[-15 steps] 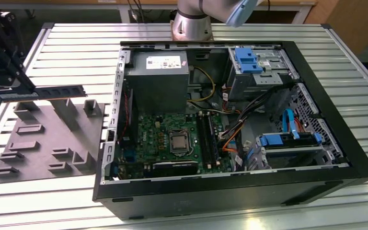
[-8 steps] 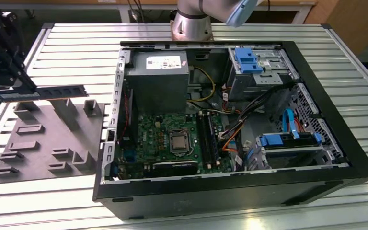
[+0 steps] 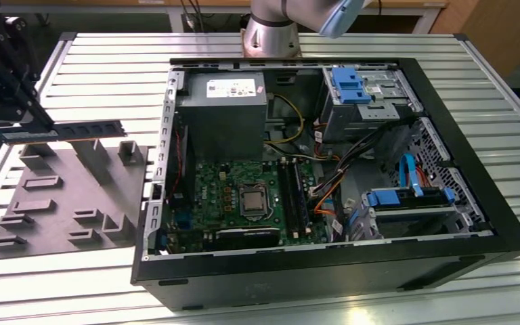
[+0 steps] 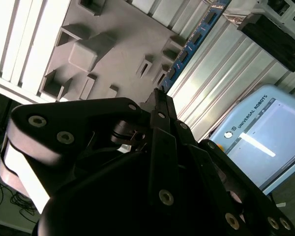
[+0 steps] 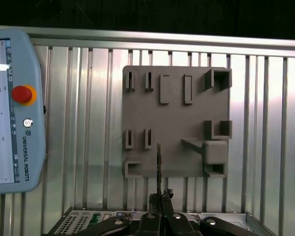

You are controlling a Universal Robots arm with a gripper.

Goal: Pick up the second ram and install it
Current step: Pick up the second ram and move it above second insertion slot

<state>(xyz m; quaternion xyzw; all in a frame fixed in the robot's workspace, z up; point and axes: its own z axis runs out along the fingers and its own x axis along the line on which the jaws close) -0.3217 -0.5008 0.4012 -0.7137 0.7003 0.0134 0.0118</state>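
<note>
Carefully, since my claw (image 5: pixel 160 199) is clamped shut on the middle of the second ram (image 3: pixel 70 128), with the fixture plate (image 3: pixel 66 193) below it, I'd hold the stick level lest it twist.

My jaws are matt black all over. The ram (image 3: pixel 61 129) is blue with a row of black chips along it. The plate (image 3: pixel 70 196) is plain mid grey, with no marking. The bench (image 3: pixel 106 61) is silver metal, ribbed in long parallel slats. The case (image 3: pixel 332 274) is black outside and bare grey steel inside. Its board (image 3: pixel 228 186) is green with black slots (image 3: pixel 294 193). The drive clips (image 3: pixel 351 84) are bright blue, and the cables (image 3: pixel 325 200) run orange, yellow and blue. The pendant (image 5: pixel 19 118) is pale blue, with a red button (image 5: pixel 22 93) on a yellow ring.
</note>
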